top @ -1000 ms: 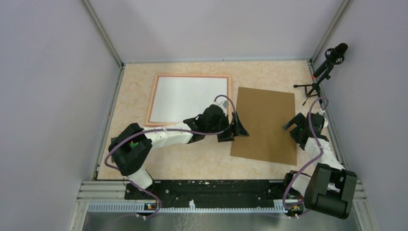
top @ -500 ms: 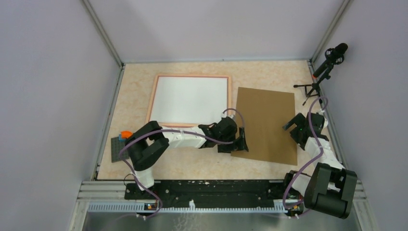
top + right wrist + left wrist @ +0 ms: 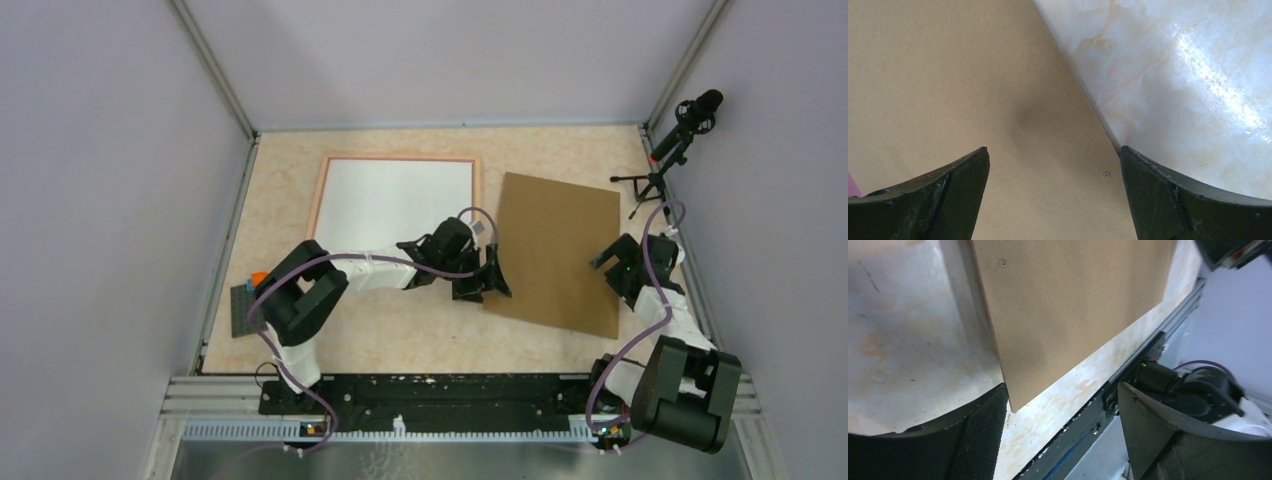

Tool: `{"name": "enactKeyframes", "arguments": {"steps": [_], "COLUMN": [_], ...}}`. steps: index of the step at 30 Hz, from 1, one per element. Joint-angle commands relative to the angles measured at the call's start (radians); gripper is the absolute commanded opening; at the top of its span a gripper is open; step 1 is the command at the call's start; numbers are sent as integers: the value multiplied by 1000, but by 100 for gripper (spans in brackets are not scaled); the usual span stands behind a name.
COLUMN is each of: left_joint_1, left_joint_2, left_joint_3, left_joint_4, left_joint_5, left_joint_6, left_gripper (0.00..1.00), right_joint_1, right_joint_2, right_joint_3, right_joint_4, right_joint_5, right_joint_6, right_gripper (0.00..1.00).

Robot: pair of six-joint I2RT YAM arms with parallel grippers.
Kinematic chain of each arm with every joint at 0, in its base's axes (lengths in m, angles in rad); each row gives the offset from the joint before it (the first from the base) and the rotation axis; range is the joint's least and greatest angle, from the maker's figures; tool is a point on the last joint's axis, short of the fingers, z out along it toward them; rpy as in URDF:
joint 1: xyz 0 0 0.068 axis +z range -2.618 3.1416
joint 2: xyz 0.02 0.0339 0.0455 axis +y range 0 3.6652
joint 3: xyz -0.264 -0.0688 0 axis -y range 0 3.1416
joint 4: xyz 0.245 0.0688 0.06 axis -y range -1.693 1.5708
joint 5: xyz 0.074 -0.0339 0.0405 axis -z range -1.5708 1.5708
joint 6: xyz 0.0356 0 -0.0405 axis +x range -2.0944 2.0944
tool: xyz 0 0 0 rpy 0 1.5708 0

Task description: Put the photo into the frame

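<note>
The pinkish-tan frame (image 3: pixel 398 158) lies at the back left of the table. The photo (image 3: pixel 395 205) lies inside it, white back up. Right of it lies a brown backing board (image 3: pixel 560 250). My left gripper (image 3: pixel 490 280) is at the board's near left corner, open. In the left wrist view that corner of the board (image 3: pixel 1073 305) sits between the fingers of the left gripper (image 3: pixel 1063 405), close against the left pad (image 3: pixel 980 435), and casts a shadow on the table. My right gripper (image 3: pixel 612 262) hangs open over the board's right edge. The right wrist view shows the right gripper (image 3: pixel 1054 155) with nothing between its fingers above the board (image 3: pixel 973 75).
A microphone on a small tripod (image 3: pixel 680 130) stands at the back right corner. A dark small plate with an orange piece (image 3: pixel 245 305) lies at the near left. Side walls and a metal rail at the near edge close in the table (image 3: pixel 1173 65).
My left arm swung toward the near edge, then back to the board's near left corner. The board's left side has shifted away and turned slightly. The right arm has not moved.
</note>
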Motion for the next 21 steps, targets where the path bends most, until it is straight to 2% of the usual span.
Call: {"name": "enactKeyframes", "arguments": {"steps": [1,10,13,18,21], "left_joint_1": [25,70,77,99,99], "left_joint_2": [-105,-179,-180,-101,-55], "left_joint_3": [72,21,24,77,90], "left_joint_4": [352,349,332,244,259], "left_joint_5": [159,172,167,202,229], "left_joint_6": [-62,-135,-128,-117,-139], "left_gripper": [81,59,54,44,35], "right_joint_1": [8,7,6,6,7], "right_joint_2": [11,-60,-61,-57,-47], "right_joint_3": [-52,-26,-25,-30,-36], "right_joint_4": [-89,-122,-119,-108,-99], "right_joint_5": [-169,-124,-119,-116,-116], "right_joint_6": [69,47,45,44,44], "right_gripper": [99,99,99,99,99]}}
